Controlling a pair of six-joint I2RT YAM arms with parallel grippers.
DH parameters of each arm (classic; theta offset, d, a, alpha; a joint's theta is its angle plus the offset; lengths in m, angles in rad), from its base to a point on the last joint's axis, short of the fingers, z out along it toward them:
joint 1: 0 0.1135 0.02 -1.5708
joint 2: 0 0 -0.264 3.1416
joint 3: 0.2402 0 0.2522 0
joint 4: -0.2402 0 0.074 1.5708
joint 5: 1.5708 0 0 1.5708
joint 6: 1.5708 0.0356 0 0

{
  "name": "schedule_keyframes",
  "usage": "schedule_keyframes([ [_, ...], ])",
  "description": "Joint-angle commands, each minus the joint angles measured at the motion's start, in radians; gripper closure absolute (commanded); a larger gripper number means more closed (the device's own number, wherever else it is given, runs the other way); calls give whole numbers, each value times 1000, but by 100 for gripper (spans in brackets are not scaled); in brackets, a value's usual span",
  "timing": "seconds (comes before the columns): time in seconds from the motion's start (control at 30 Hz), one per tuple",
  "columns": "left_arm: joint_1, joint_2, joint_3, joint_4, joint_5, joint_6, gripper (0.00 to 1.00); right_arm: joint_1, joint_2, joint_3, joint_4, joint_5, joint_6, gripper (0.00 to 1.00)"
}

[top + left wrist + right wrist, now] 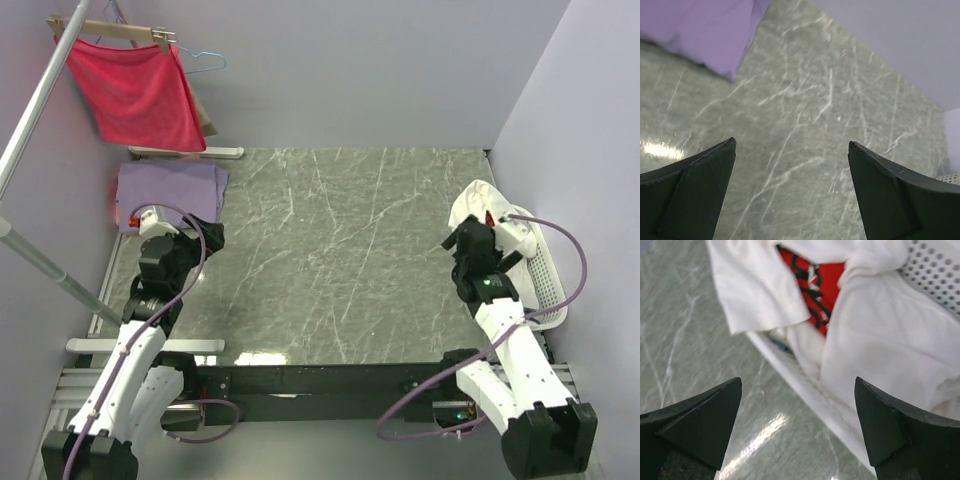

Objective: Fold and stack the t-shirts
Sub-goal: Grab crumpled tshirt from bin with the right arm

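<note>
White tee (880, 330): lay heaped in basket (935, 270), unfolded.
Lavender tee (170, 190): lay folded far from basket, likely stack base.
Right gripper (798, 380): gaped wide, empty, beside basket.
Left gripper (791, 141): gaped wide, empty.

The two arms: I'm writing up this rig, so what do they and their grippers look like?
Both the left arm and right arm have white links with black joints and black bases. A mauve cable loops along each. The left gripper and right gripper each have two matte black, wedge-shaped fingers.
</note>
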Motion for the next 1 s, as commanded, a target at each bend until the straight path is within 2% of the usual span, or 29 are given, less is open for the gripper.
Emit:
schedule_keyframes([
  [0.0,1,45,15,-13,-30,-44,1,-120,55,107,27,14,5,0],
  [0.07,3,45,-19,28,36,-55,1,-204,107,146,47,-41,-31,0],
  [0.1,3,42,-44,109,71,-31,0,-229,130,179,39,-58,-38,0],
  [0.17,4,39,-66,166,201,-3,1,-293,196,207,25,-101,-39,0],
  [0.27,4,39,-88,226,239,2,1,-371,275,239,43,-189,-32,1],
  [0.33,4,46,-89,240,256,3,1,-398,315,239,90,-305,-33,2],
  [0.37,4,53,-89,246,263,5,1,-419,367,250,96,-347,-39,6],
  [0.53,4,99,-98,283,300,15,1,-428,498,331,176,-570,-58,14],
  [0.63,4,135,-114,320,306,12,1,-430,520,348,231,-644,-55,15],
  [0.73,4,178,-120,355,314,14,1,-425,524,368,274,-674,-52,15],
  [0.87,4,238,-106,375,322,15,1,-422,624,449,231,-691,-59,15],
  [0.97,4,276,-94,389,331,8,1,-410,700,491,225,-694,-53,19],
])
